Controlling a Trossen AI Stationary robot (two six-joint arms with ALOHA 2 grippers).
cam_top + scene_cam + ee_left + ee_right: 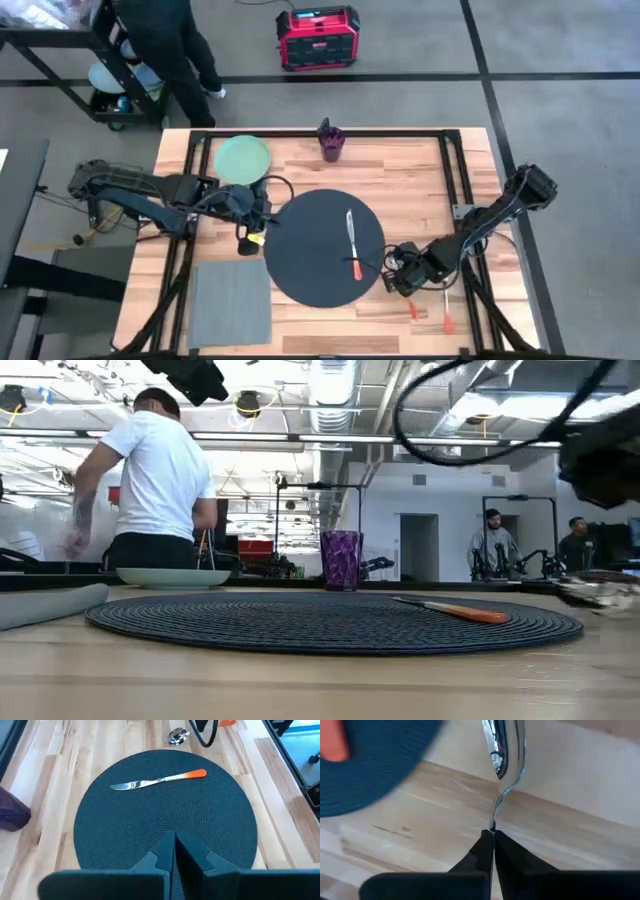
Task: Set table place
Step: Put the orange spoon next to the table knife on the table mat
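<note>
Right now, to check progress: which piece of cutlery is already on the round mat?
The orange-handled knife, lying on the mat. The spoon is pinched in the right gripper, off the mat's edge.

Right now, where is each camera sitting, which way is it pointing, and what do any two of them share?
High view: overhead, straight down on the table; both arms show.
Low view: tabletop height, level across the mat into the room; cables overhead.
Left wrist view: behind the shut left gripper, facing the mat and knife.
Right wrist view: behind the right gripper, shut on a spoon.
Shared: the knife, in high, low and left wrist views.
</note>
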